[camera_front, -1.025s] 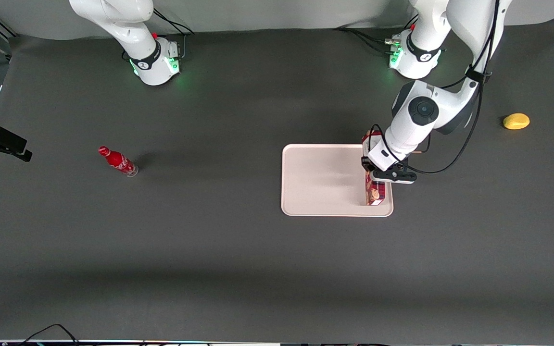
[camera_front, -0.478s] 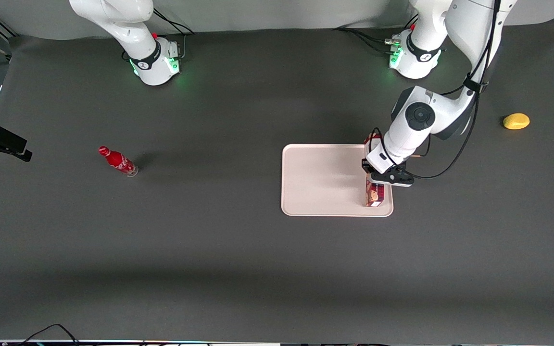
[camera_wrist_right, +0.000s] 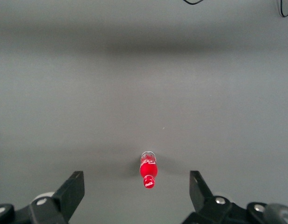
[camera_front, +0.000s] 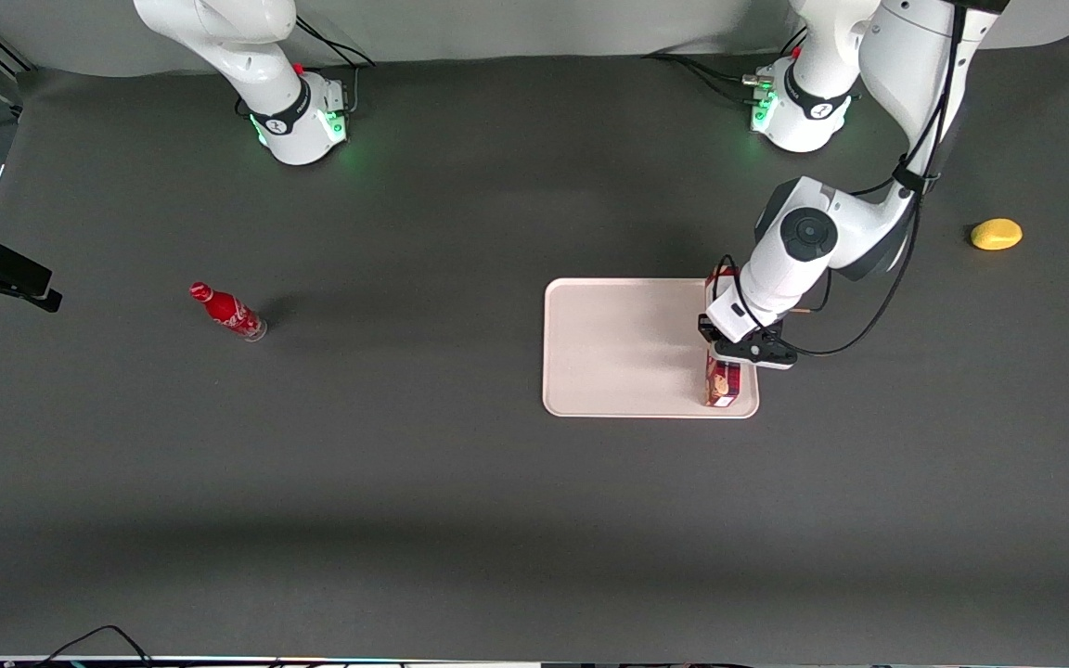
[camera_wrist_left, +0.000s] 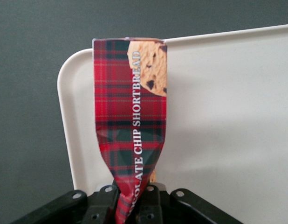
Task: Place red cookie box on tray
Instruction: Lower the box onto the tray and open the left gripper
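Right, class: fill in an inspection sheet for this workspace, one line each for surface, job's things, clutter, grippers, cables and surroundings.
Surface: dark grey table mat.
Job's things: red cookie box over the tray, along the tray edge toward the working arm's end; contact with the tray unclear.
Clutter: red soda bottle toward the parked arm's end; yellow object toward the working arm's.
Grippers: gripper shut on the box.
Cables: black cable looping off the working arm.
Surroundings: pale backdrop.
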Robot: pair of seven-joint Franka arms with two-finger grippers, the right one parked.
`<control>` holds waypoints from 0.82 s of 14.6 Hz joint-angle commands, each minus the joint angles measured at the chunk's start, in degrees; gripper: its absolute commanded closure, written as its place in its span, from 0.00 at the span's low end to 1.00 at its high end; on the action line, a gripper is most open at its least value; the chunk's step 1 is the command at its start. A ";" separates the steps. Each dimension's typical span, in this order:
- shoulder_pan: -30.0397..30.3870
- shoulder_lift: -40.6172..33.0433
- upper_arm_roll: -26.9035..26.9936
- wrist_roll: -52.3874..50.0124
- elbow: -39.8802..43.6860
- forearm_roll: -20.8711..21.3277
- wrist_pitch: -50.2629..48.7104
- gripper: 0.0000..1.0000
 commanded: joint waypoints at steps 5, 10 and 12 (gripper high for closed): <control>-0.36 1.61 1.03 -1.39 1.78 2.02 1.01 0.08; -0.27 1.71 1.11 -1.39 3.36 2.10 0.22 0.00; -0.18 0.74 1.11 -1.39 4.32 2.10 -1.61 0.00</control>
